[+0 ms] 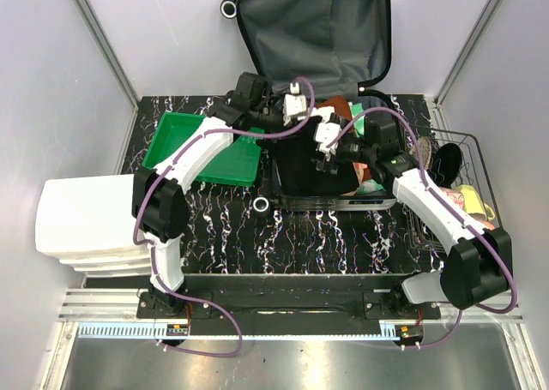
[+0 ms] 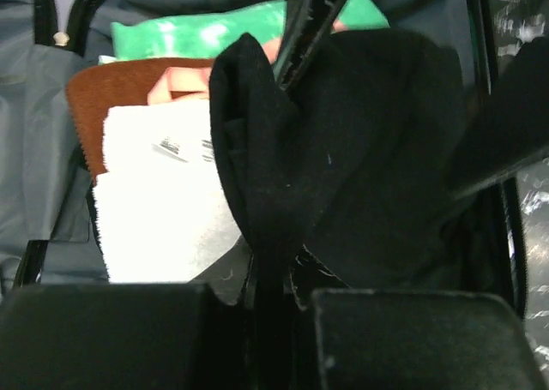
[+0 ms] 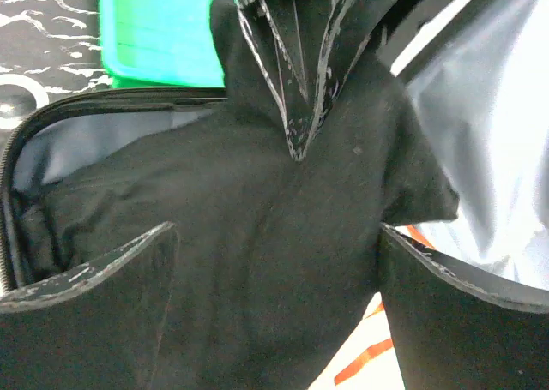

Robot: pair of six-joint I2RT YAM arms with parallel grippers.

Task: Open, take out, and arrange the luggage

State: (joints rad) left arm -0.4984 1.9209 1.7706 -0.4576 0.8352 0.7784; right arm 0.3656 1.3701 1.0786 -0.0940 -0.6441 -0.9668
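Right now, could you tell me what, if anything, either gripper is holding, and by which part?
The left gripper pinches a raised fold of the black garment; the right gripper is open, holding nothing.

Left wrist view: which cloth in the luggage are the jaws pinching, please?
The black cloth, pinched into a fold by the left gripper; the white cloth and brown cloth lie beside it.

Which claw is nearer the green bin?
Left. The left claw pinches black cloth over the luggage, between the green bin and the right claw, which is farther right.
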